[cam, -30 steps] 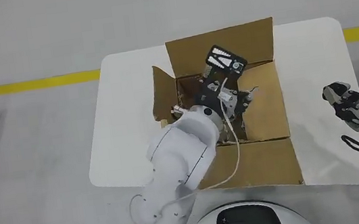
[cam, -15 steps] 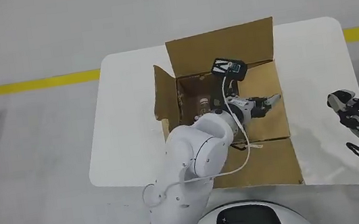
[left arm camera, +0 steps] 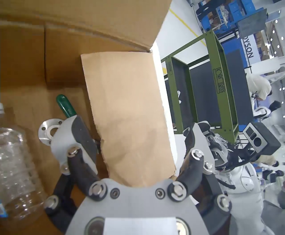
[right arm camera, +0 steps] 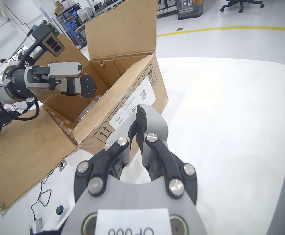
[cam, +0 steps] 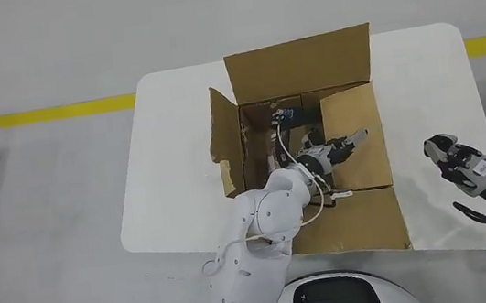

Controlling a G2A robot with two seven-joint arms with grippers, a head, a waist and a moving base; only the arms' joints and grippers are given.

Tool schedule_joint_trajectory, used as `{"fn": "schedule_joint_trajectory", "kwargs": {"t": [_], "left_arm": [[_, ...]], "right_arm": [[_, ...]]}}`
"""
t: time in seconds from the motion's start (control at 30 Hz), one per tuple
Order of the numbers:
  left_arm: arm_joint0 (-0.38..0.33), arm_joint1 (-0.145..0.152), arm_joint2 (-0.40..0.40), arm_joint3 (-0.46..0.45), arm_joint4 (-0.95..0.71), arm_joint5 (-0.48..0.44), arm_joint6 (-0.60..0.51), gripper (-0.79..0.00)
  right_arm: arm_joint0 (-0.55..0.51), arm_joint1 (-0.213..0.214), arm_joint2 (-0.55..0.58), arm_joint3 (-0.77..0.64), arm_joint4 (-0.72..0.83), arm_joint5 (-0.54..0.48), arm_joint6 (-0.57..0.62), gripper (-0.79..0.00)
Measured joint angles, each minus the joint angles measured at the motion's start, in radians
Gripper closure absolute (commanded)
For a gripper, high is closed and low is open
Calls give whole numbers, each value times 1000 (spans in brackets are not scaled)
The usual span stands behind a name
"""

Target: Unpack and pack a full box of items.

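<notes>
Cardboard box [cam: 300, 61] stands on the white table [cam: 170, 161], right-hand flap folded inward, the other three up or folded outward, mouth open.

Left arm: comes in over the near flap, forearm bent above the opening. Left gripper [cam: 342, 146] hangs level over the box's right side, pointing toward the right-hand flap. Fingers spread wide, nothing between the pads. From its own wrist camera, the left gripper [left arm camera: 135, 133] frames that flap, one finger to each side, not touching it.

Inside the box: a clear plastic bottle [left arm camera: 15, 167] lies on the floor, a green handle [left arm camera: 65, 108] beyond it near the far wall. What the handle belongs to, I cannot tell.

Right arm: out over bare table, right of the box and apart from it. Right gripper [right arm camera: 138, 124] points toward the box's labelled side wall, fingers pressed together, holding nothing.
</notes>
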Motion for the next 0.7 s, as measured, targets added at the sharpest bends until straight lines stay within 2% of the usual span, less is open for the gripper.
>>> {"fn": "schedule_joint_trajectory", "kwargs": {"t": [0.17, 0.5, 0.53, 0.57, 0.6, 0.63, 0.67, 0.7], "left_arm": [[-8, 2, 2, 39, 8, 13, 12, -785], [0, 7, 5, 58, -21, 26, -9, -785], [1, 7, 4, 56, -38, 26, -13, -785], [1, 6, 4, 53, -65, 26, -22, -785], [-1, 6, 4, 51, -84, 26, -28, -785], [-4, 5, 4, 49, -98, 26, -33, -785], [-8, 5, 6, 45, -114, 23, -40, -785], [-12, 5, 8, 42, -124, 19, -42, -785]], "right_arm": [[-2, -1, -12, 14, 0, -5, 14, 0], [11, -3, -43, 38, -5, -5, 24, 0], [12, -3, -44, 39, -1, -3, 22, -52], [14, -4, -44, 41, 8, 3, 16, -225], [15, -5, -44, 43, 20, 10, 9, -311], [16, -6, -43, 44, 36, 18, 0, -453], [17, -7, -38, 45, 59, 28, -11, -711], [17, -8, -33, 45, 75, 38, -19, -785]]}}
